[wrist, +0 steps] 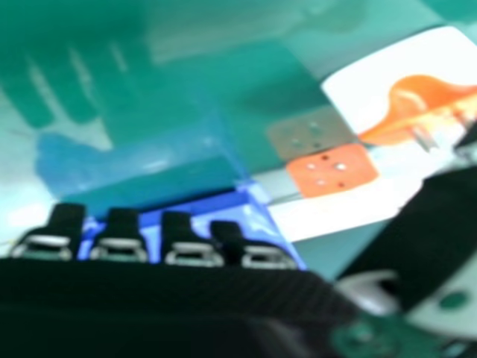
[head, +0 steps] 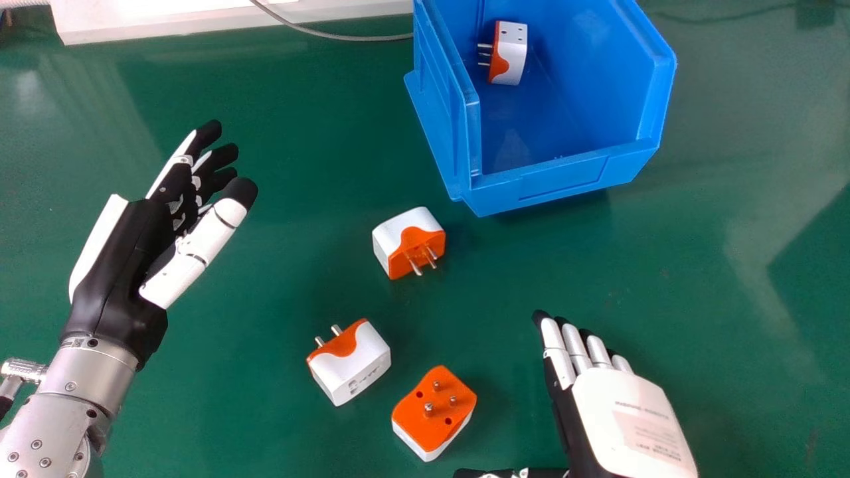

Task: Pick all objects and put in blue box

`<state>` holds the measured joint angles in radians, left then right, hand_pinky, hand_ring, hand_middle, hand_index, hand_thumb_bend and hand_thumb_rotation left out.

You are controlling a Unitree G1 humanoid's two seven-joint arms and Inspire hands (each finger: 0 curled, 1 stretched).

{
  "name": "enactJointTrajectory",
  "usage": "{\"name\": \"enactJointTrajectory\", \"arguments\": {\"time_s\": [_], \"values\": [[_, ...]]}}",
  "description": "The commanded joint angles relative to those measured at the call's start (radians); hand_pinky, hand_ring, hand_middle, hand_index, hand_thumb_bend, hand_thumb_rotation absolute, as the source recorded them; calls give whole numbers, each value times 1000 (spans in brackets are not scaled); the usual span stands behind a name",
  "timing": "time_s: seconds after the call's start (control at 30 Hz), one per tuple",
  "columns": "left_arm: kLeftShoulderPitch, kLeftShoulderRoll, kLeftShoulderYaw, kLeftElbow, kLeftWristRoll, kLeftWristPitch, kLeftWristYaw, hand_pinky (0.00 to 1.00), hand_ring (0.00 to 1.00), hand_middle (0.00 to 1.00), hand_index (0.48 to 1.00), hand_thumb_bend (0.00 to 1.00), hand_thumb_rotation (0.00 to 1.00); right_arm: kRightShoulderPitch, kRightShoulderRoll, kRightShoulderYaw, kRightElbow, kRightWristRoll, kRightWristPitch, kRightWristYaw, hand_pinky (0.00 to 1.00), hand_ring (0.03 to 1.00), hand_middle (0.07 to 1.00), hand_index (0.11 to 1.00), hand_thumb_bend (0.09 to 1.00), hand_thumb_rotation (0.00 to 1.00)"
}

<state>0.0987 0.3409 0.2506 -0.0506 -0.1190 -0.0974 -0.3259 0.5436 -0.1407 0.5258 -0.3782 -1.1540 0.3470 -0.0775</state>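
Three white and orange plug adapters rest on the green table in the head view: one (head: 409,243) near the box's front corner, one (head: 349,362) lower left of it, one (head: 433,413) with its pins up. A fourth adapter (head: 508,53) lies inside the blue box (head: 561,179). My right hand (head: 624,411), palm down with fingers extended, is right of the pins-up adapter, touching none. My left hand (head: 143,245) is held open and empty at the left. In the right hand view, fingertips of my right hand (wrist: 179,242) show near an adapter (wrist: 417,89) and another (wrist: 333,171).
A white panel (head: 199,20) and a grey cable (head: 332,34) run along the table's far left edge. The box stands at the far side, right of centre, its low front wall facing me. Green table surface (head: 285,133) lies between my left hand and the box.
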Motion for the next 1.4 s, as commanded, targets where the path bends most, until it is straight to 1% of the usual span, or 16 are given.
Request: {"name": "enactJointTrajectory", "arguments": {"time_s": [0.0, 0.17, 0.23, 0.37, 0.6, 0.77, 0.87, 0.97, 1.13, 1.23, 1.37], "values": [[4, 14, 10, -33, -12, -2, -2, 862, 923, 934, 956, 576, 672, -29, 147, 121, -27, -46, 42, 3, 998, 999, 1000, 976, 649, 500], [4, 14, 10, -38, -13, 4, -1, 860, 923, 934, 955, 575, 670, -49, 163, 157, -10, -90, 88, 28, 986, 992, 1000, 961, 624, 468], [4, 14, 10, -39, -14, 6, -2, 860, 923, 934, 955, 575, 670, -61, 157, 162, 0, -90, 86, 26, 981, 990, 1000, 959, 622, 467], [9, 12, 11, -54, -16, 17, -1, 860, 923, 934, 956, 575, 667, -81, 149, 173, 15, -81, 76, 15, 951, 974, 992, 944, 620, 463], [6, 11, 12, -52, -18, 22, -2, 860, 922, 934, 956, 569, 661, -127, 135, 191, 63, -73, 59, -2, 906, 944, 965, 907, 630, 464], [7, 10, 12, -58, -21, 29, -2, 860, 921, 934, 956, 564, 657, -154, 128, 214, 95, -74, 48, -8, 887, 922, 944, 885, 638, 469], [8, 9, 12, -66, -20, 37, -1, 860, 921, 934, 956, 565, 656, -164, 124, 222, 108, -81, 40, -13, 874, 908, 934, 879, 642, 472], [8, 9, 13, -68, -19, 42, -1, 860, 921, 933, 956, 568, 657, -181, 119, 221, 128, -83, 27, -16, 861, 898, 926, 873, 646, 473], [5, 9, 14, -67, -21, 46, -2, 860, 921, 932, 956, 571, 658, -202, 120, 227, 153, -98, 23, -23, 836, 887, 912, 860, 658, 469], [8, 8, 12, -78, -19, 50, 1, 860, 921, 932, 955, 573, 659, -208, 129, 233, 164, -106, 28, -16, 824, 881, 902, 852, 671, 461], [9, 7, 11, -82, -17, 53, 2, 860, 921, 931, 955, 576, 659, -215, 132, 241, 179, -101, 27, -14, 815, 874, 898, 848, 675, 453]]}}
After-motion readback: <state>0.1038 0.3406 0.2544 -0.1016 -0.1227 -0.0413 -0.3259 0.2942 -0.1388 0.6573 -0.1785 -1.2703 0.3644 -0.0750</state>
